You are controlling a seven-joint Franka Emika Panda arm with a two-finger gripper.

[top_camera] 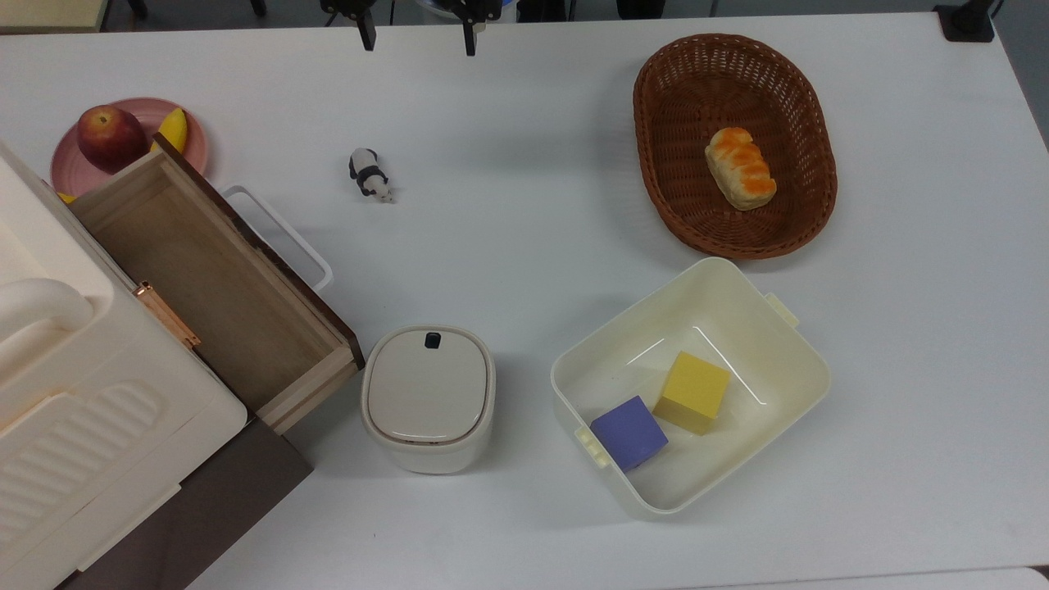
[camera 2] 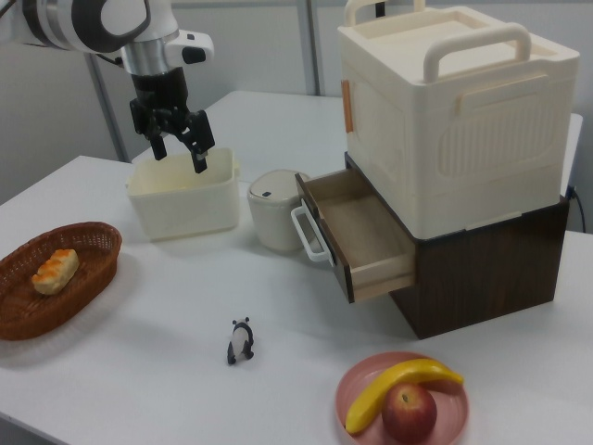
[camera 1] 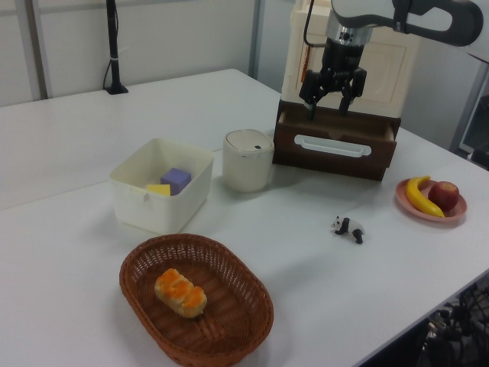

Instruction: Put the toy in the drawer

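The toy (top_camera: pixel 370 173) lies on bare table (top_camera: pixel 524 106) between the open drawer (top_camera: pixel 215 279) and basket (top_camera: pixel 733 143); the gripper (camera 2: pixel 178 148) hangs spread, empty

Bright even light, soft shadows, sharp

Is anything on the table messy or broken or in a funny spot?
Nothing looks broken or spilled. The one stray is the little panda toy, alone on the bare table away from every container. The drawer stands pulled open and empty.
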